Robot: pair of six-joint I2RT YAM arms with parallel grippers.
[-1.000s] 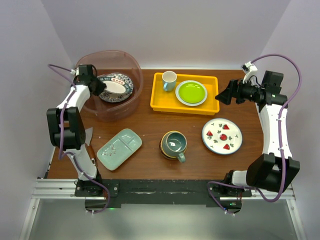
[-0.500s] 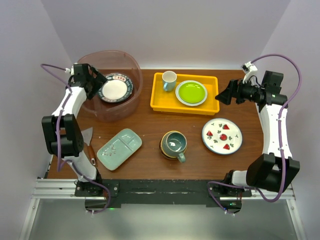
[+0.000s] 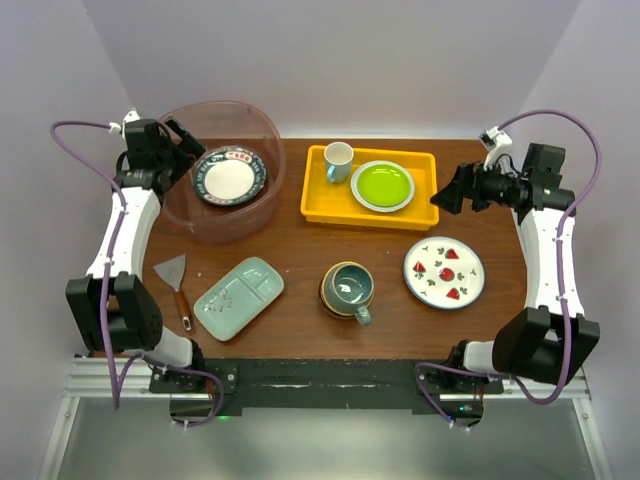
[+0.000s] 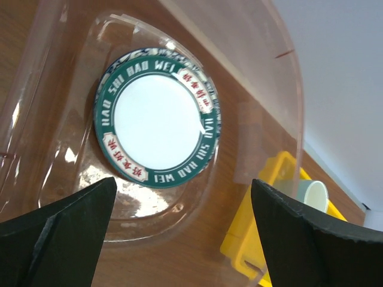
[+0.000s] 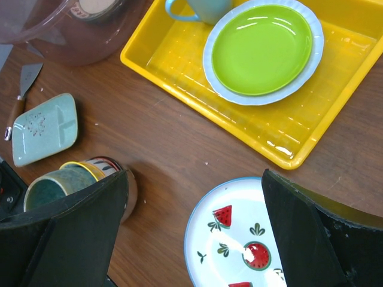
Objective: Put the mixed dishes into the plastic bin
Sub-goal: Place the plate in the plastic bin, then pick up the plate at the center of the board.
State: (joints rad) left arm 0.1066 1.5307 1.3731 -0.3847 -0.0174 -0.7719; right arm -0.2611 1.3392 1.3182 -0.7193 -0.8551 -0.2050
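**Two plates in the bin, the rest waiting on the counter**

The green-rimmed plate (image 3: 229,176) lies flat and face up on another plate in the plastic bin (image 3: 268,140), at the far left of the counter (image 3: 300,250). The left fingers (image 3: 178,145) hang over the bin's left rim, spread wide and holding nothing. The right fingers (image 3: 450,190) are just as wide and empty, out at the far right beside the yellow tray (image 3: 318,207).

Three lots are not yet binned. The pale green divided tray (image 3: 239,297) lies near left, its long axis running from near-left to far-right. The teal mug (image 3: 347,286) sits upright in stacked bowls at the middle, handle pointing toward the near edge and a little right. The strawberry plate (image 3: 444,271) lies flat on the right; being round, it has no long axis.

All of it looks like glazed crockery, so I would expect it to be stiff, fairly heavy, slick and quick to chip if dropped. The plate offers only its rim, and a finger would have to slip under the edge. The divided tray looks best pinched across a raised side wall, square to its length. The mug could be taken by its wall.
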